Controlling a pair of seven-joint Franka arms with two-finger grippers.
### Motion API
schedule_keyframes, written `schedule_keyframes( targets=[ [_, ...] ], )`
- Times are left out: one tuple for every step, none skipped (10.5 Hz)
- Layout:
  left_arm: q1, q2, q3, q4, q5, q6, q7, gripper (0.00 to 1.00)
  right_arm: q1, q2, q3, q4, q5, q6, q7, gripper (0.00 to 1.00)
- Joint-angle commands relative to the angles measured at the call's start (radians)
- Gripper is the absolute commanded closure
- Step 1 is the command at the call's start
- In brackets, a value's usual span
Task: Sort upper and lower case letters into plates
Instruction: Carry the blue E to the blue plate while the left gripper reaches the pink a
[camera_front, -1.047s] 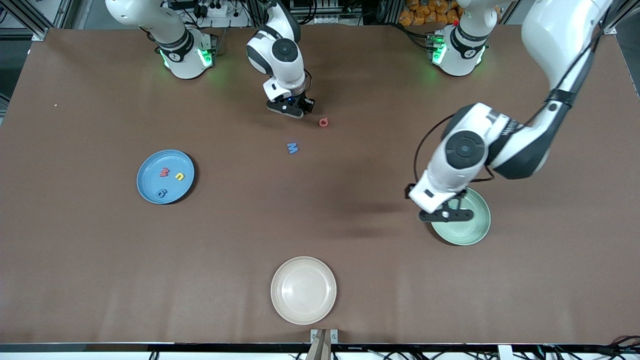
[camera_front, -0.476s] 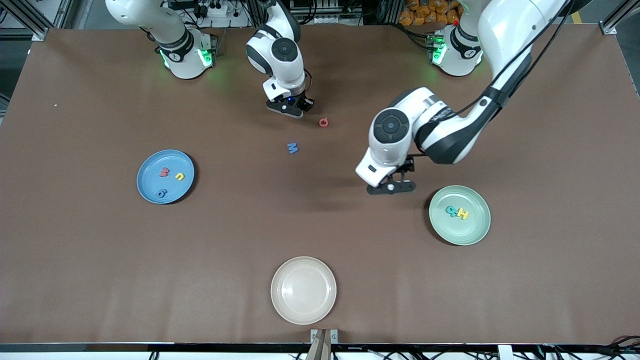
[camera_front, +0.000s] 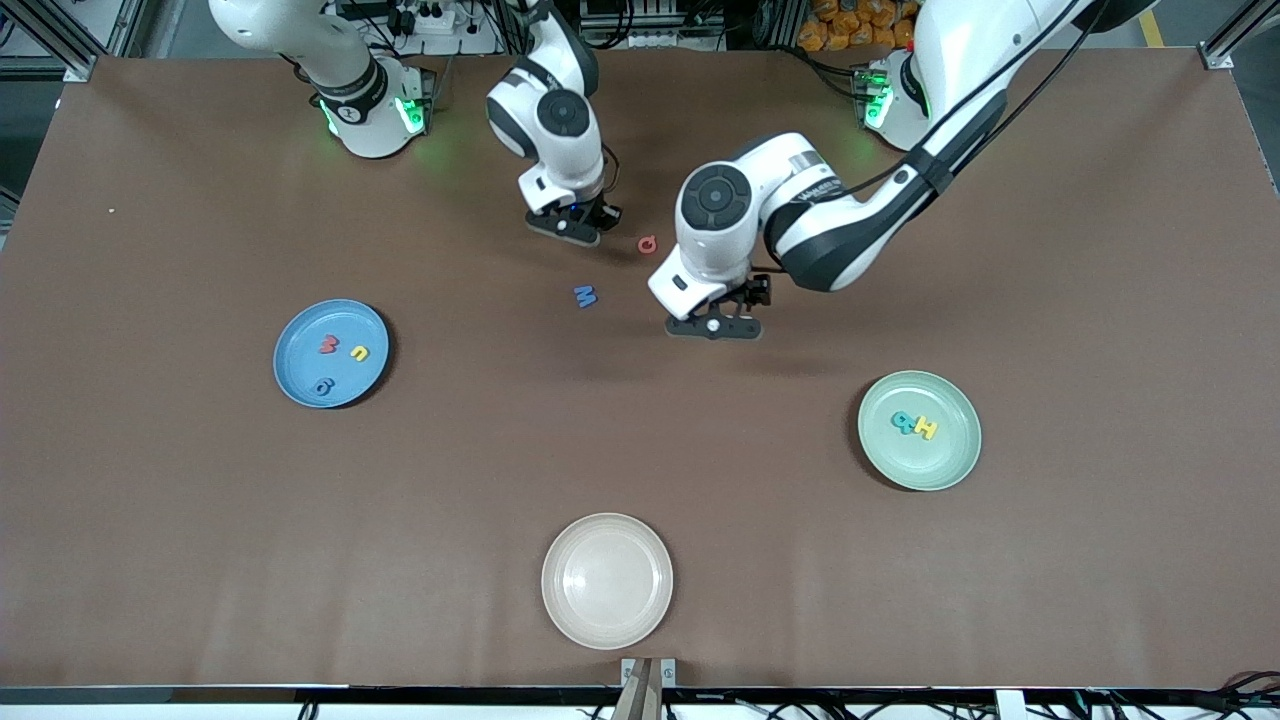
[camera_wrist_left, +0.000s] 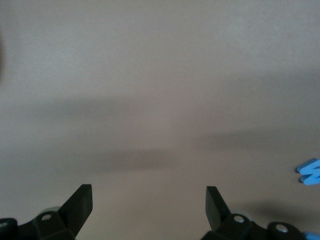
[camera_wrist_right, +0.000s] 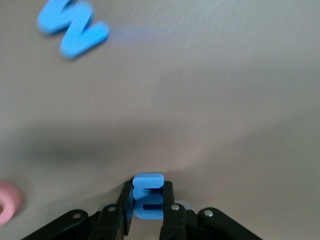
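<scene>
The right end effector (camera_wrist_right: 146, 212) was clamped on a small blue letter (camera_wrist_right: 147, 196) — pickup done, over the desk (camera_front: 150, 500). The left end effector (camera_front: 714, 327) hung wide and empty near the blue M (camera_front: 585, 296) and red letter (camera_front: 648, 243). Next, I judged, carry it to the blue plate (camera_front: 295, 385) or mint plate (camera_front: 945, 470).

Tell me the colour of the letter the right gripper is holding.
Blue. The right gripper is shut on a small blue letter; the right wrist view shows it best.

The right pincer (camera_wrist_right: 147, 200) grips a blue letter (camera_wrist_right: 148, 196) above the desk (camera_wrist_right: 210, 100); another blue letter (camera_wrist_right: 72, 27) lies near
</scene>
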Motion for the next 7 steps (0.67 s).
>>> schedule_keyframes(
  targets=[
    [0.030,0.005,-0.007,-0.107,-0.022,0.193,0.000,0.00,-0.104,-0.012,-0.041,0.070,0.010,-0.185,-0.164,0.94],
    [0.025,0.006,-0.006,-0.130,-0.022,0.245,-0.014,0.00,-0.123,-0.013,-0.064,0.089,0.008,-0.224,-0.217,0.94],
    [0.016,0.008,-0.004,-0.133,-0.020,0.246,-0.014,0.00,-0.127,-0.024,-0.103,0.090,0.008,-0.255,-0.269,0.94],
    [0.011,0.008,-0.004,-0.138,-0.020,0.246,-0.016,0.00,-0.129,-0.033,-0.153,0.092,0.006,-0.296,-0.334,0.94],
    [-0.030,0.008,-0.004,-0.139,-0.020,0.246,-0.043,0.00,-0.127,-0.033,-0.213,0.101,0.003,-0.340,-0.411,0.94],
    [-0.077,0.023,-0.001,-0.136,-0.007,0.246,-0.094,0.00,-0.127,-0.035,-0.273,0.104,-0.018,-0.373,-0.476,0.94],
    [-0.129,0.032,0.005,-0.132,-0.004,0.251,-0.150,0.00,-0.127,-0.035,-0.339,0.112,-0.048,-0.415,-0.540,0.94]
  ],
)
